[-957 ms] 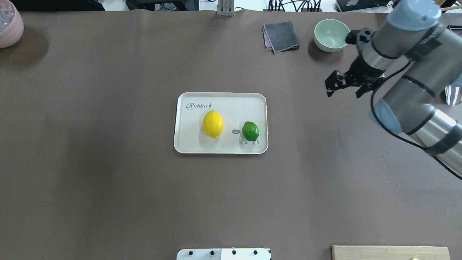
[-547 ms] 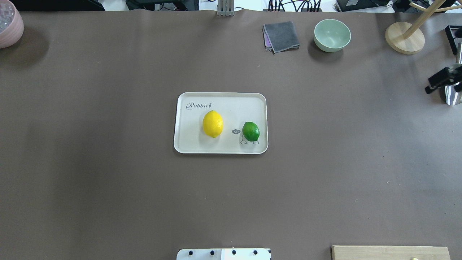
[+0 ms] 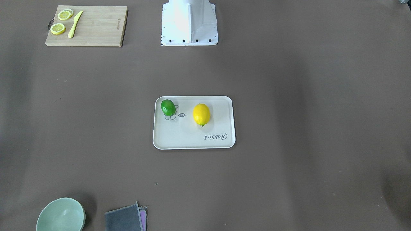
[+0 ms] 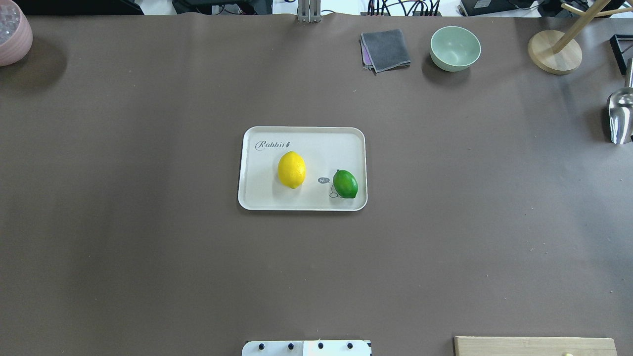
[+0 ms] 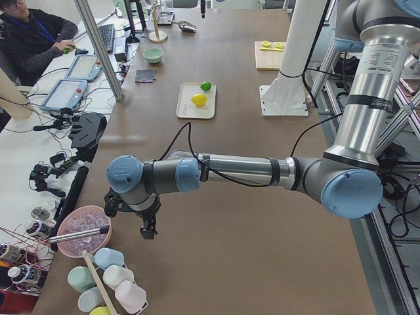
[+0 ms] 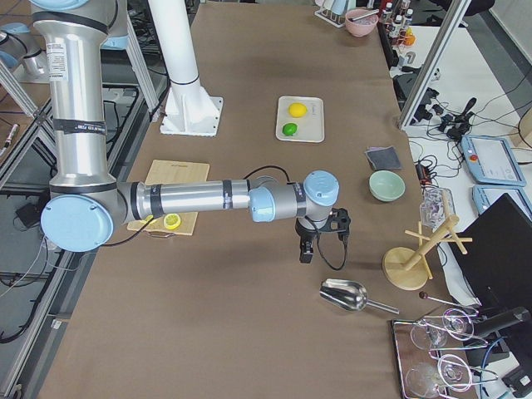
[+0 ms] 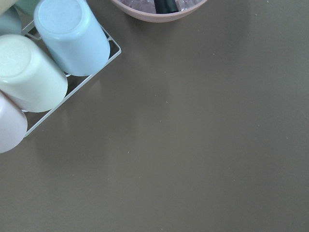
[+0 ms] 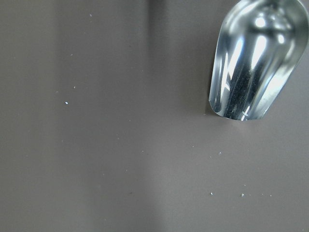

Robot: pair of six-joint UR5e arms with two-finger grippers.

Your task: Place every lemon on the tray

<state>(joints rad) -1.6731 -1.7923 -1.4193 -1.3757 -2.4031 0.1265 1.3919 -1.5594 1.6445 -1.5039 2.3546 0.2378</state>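
Tray [image 4: 257, 198] at mid-worktop [image 4: 148, 257] carries both fruits: the yellow lemon [image 4: 292, 169] near its middle, the green lemon [image 4: 345, 184] by its right rim, the two apart. The left fingers [image 5: 149, 232] hang beside a pink bowl [image 5: 82, 231]; the right fingers [image 6: 304, 253] hang near a scoop [image 6: 342, 293]. Both pairs are parted.

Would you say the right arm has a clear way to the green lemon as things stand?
Probably yes: the right gripper hangs over the table beside the metal scoop, and nothing stands between it and the green lemon, uncovered on the tray's side nearest that arm.
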